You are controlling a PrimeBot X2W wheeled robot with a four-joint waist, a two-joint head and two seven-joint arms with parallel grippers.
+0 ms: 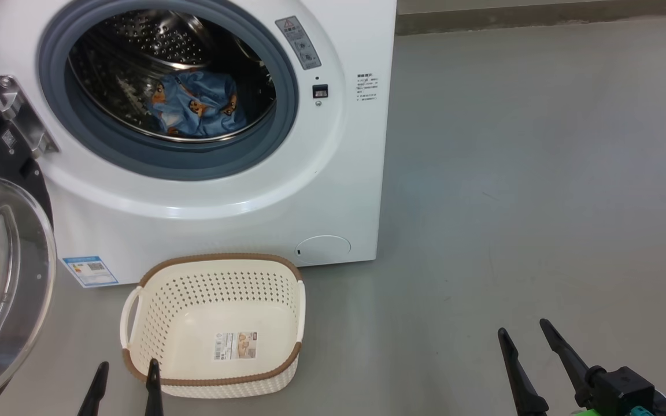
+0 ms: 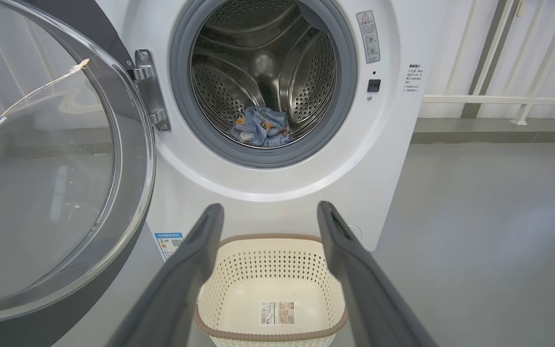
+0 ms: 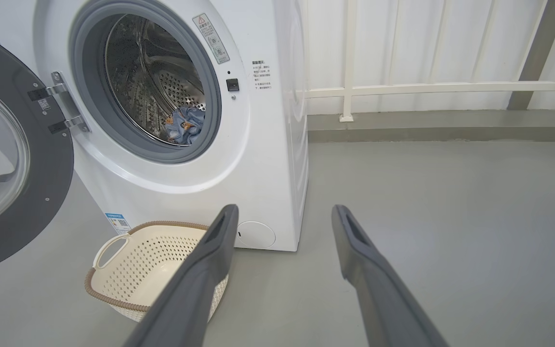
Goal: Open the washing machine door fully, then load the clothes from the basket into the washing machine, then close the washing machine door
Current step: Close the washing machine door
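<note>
The white washing machine [image 1: 333, 190] stands with its door [image 1: 3, 277] swung wide open to the left, glass bowl facing me. Light blue printed clothes [image 1: 200, 104] lie in the steel drum, also seen as clothes [image 2: 262, 127] and clothes [image 3: 186, 126]. The cream basket [image 1: 217, 329] sits on the floor before the machine with nothing in it but its label sticker. My left gripper [image 1: 128, 372] is open just in front of the basket's near left rim. My right gripper [image 1: 524, 332] is open over bare floor at the lower right. No white cloth shows.
Grey floor [image 1: 541, 173] stretches to the right of the machine. A white railing [image 3: 427, 89] and a low kerb run along the back wall. The open door [image 2: 51, 168] takes up the space at the left.
</note>
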